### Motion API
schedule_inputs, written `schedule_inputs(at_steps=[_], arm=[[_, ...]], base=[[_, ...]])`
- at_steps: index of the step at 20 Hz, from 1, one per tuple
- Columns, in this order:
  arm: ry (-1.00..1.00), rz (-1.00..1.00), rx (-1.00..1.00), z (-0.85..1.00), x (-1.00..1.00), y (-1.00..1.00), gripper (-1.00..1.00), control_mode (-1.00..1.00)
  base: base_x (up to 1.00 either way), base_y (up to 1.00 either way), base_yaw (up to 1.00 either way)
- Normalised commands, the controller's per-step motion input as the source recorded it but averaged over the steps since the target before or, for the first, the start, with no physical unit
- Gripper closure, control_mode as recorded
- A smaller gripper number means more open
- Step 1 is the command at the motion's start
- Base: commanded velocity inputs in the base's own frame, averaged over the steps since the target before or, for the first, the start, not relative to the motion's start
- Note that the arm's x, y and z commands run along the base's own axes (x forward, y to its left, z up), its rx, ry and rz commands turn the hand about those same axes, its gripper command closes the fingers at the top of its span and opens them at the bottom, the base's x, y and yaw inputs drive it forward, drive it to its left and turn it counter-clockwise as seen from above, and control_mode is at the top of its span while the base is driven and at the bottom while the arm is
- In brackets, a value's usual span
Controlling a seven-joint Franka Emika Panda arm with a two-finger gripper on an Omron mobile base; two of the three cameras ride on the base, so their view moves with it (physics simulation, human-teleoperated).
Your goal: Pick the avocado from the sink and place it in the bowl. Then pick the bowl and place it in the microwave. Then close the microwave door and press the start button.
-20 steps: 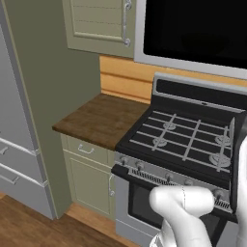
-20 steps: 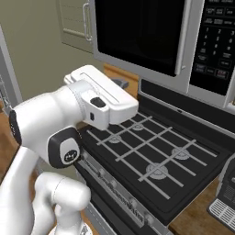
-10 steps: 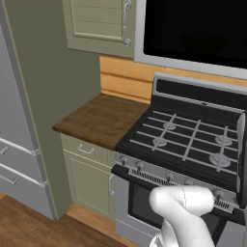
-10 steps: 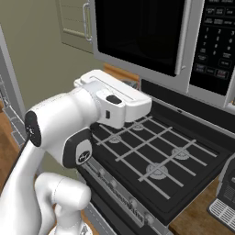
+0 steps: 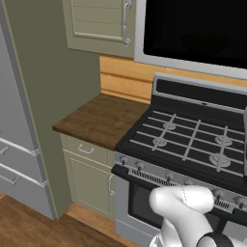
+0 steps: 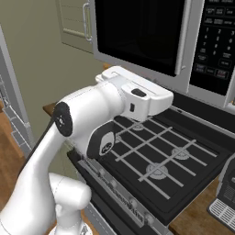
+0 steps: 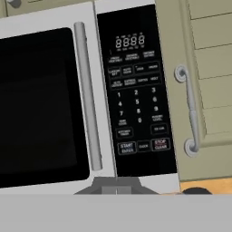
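Above the black-and-steel gas stove (image 6: 165,156), the microwave (image 6: 193,50) hangs with the microwave door (image 7: 43,102) shut, its long silver bar handle (image 7: 87,97) upright just at 9 o'clock of the black keypad panel (image 7: 136,90). In the hand view the start button (image 7: 127,147) sits low on that panel, at about 7 o'clock (a green-grey cabinet door (image 7: 204,77) stands at 3 o'clock of the keypad), and the gripper is clenched with nothing in it
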Motion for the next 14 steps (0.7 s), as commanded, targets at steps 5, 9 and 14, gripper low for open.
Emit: schedule_inputs(at_steps=[5, 9, 14], arm=[[0.0, 0.0, 0.0, 0.0, 0.16, -0.42, 1.0, -1.0], [0.01, 0.0, 0.0, 0.0, 0.2, -0.16, 1.0, -1.0], [0.06, 0.0, 0.0, -0.02, 0.31, -0.06, 1.0, -1.0]], base=[[0.0, 0.0, 0.0], [0.0, 0.0, 0.0], [0.0, 0.0, 0.0]])
